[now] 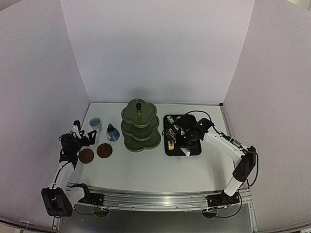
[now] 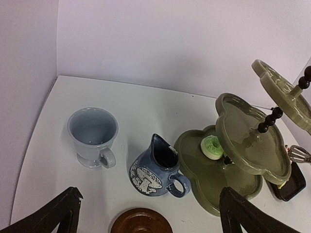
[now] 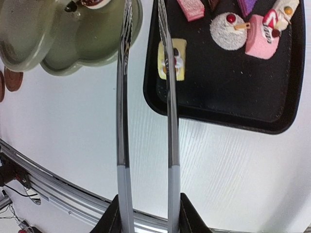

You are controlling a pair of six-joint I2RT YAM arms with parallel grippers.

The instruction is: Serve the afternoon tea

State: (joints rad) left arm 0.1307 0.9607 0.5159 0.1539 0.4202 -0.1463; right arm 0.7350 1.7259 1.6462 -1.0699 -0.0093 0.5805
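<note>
The olive-green three-tier stand [image 1: 141,126] is mid-table, with a green donut [image 2: 212,146] on its lowest tier. To its left are the pale blue cup [image 2: 92,136], the blue jug [image 2: 155,170] and two brown coasters [image 1: 86,155] [image 1: 104,150]. My left gripper [image 2: 150,194] hangs open just in front of the jug and cup, holding nothing. My right gripper [image 3: 148,213] is shut on the metal tongs [image 3: 121,121]. The tongs reach over the black tray's left edge beside a yellow cake [image 3: 179,59]; their tips are out of frame. A white cherry cake [image 3: 228,31] and a pink cake [image 3: 262,36] lie on the tray.
The black tray [image 3: 233,92] sits right of the stand [image 3: 73,48]. White walls close in the back and both sides. A metal rail [image 1: 155,196] with cables runs along the near edge. One coaster [image 2: 141,222] lies directly below my left gripper.
</note>
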